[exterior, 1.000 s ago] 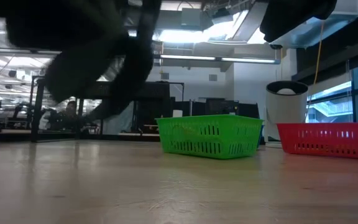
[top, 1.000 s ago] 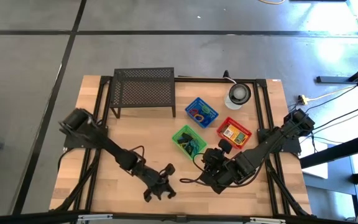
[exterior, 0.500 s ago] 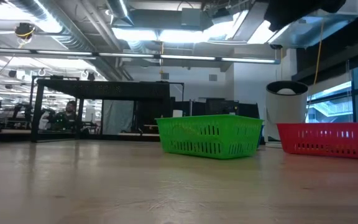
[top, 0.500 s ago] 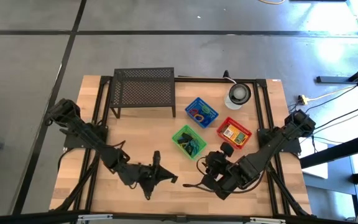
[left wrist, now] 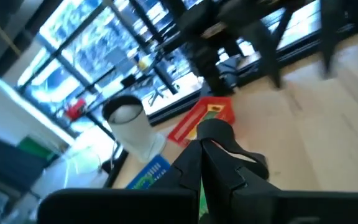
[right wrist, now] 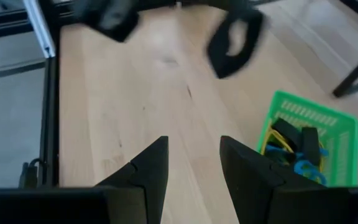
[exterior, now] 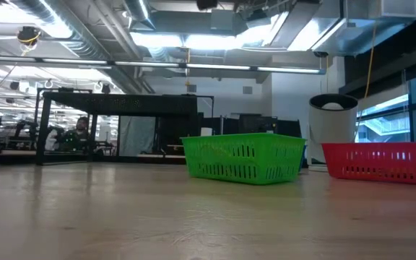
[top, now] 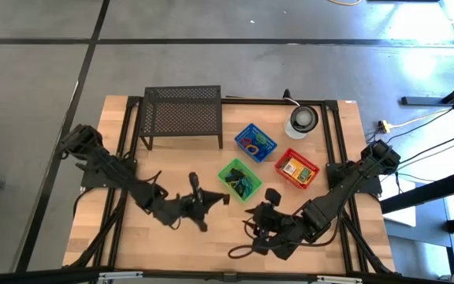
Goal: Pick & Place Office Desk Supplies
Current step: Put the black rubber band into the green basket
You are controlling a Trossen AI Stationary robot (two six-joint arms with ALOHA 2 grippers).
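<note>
My left gripper [top: 221,199] hangs above the table's middle, just left of the green basket [top: 240,179]. It is shut on a small black clip [left wrist: 215,132]. My right gripper [right wrist: 191,155] stands open and holds nothing, above the table near the front edge [top: 257,221]. More black clips [right wrist: 294,142] and coloured loops lie in the green basket. The blue basket [top: 255,142] holds coloured loops. A yellow-orange packet lies in the red basket [top: 296,168]. Neither gripper shows in the low view. My left gripper pinches the black clip between its two fingers, at their free ends [left wrist: 205,149]. The fingers lie about level and point toward the table's right, at the green basket. The clip is lifted clear of the table. Which part of the clip they have, I cannot tell.
A black mesh rack [top: 182,113] stands at the far left. A round white and grey object [top: 302,120] stands at the far right. The low view shows the green basket [exterior: 243,157] and the red basket [exterior: 381,162] on bare wood. A loose cable [top: 239,252] loops near the front edge.
My left gripper has risen from the table near the front edge and gone toward the far edge and the green basket. It has tipped from pointing down to about level and has stayed shut. My right gripper has drifted a little toward the near edge, still open.
</note>
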